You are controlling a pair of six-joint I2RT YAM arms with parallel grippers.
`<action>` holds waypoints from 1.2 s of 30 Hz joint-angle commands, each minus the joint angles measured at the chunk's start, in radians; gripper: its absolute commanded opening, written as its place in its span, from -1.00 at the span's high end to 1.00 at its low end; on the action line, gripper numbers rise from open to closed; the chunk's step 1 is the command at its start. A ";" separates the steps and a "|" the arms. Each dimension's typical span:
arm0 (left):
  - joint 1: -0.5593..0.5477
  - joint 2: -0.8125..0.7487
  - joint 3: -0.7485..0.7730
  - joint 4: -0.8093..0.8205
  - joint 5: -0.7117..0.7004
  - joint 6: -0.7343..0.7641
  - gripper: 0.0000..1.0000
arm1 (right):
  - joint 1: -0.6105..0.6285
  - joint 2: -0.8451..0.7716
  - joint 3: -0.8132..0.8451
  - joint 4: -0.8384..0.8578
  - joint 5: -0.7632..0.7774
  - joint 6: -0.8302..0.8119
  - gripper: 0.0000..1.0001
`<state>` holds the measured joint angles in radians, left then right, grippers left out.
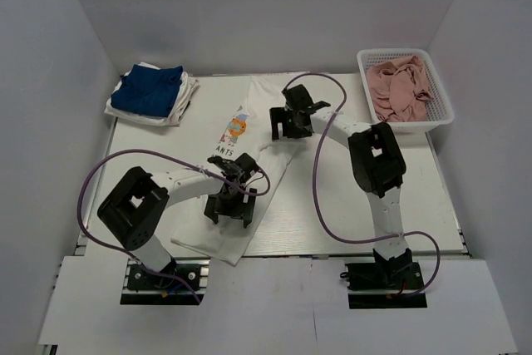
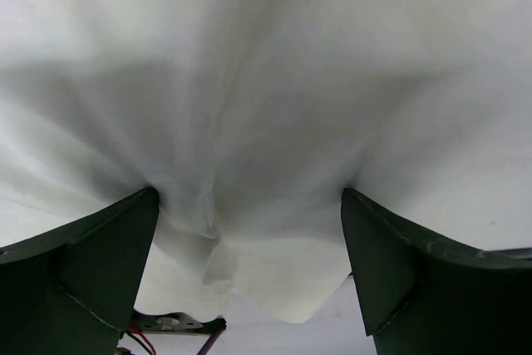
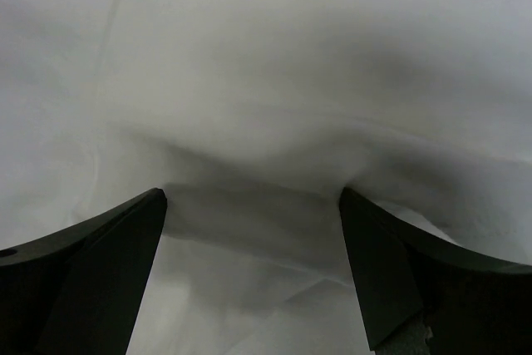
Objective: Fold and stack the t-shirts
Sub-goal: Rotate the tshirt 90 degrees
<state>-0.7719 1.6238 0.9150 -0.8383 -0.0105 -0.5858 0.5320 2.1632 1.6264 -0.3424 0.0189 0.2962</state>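
- Left gripper (image 1: 229,205) and right gripper (image 1: 290,124), both spread wide, sit on the printed white t-shirt (image 1: 243,132).
- Closing now may pinch several bunched layers, dragging the fold crooked toward the near edge.

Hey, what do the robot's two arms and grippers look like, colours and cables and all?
Both arms, left arm and right arm, have white tubular links with boxy black joint housings. A thin purple cable loops along each. The left gripper and right gripper are black, with dark wedge-shaped fingers.
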 commanded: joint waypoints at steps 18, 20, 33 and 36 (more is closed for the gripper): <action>-0.151 0.404 0.378 0.341 0.368 0.092 -0.99 | -0.181 0.417 0.561 -0.080 -0.186 -0.043 -0.81; -0.162 0.413 0.403 0.341 0.368 0.092 -0.99 | -0.179 0.422 0.582 -0.050 -0.204 -0.065 -0.81; -0.222 0.124 0.380 0.242 0.144 0.106 -0.99 | -0.168 0.003 0.381 -0.064 -0.180 -0.266 -0.81; -0.231 -0.045 0.250 0.242 0.075 0.046 -0.99 | -0.168 -0.167 0.193 -0.027 -0.165 -0.227 -0.81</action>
<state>-0.9897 1.7687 1.2346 -0.5926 0.1604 -0.4999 0.3622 2.1868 1.9331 -0.4271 -0.1581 0.0856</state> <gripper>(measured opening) 0.996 0.904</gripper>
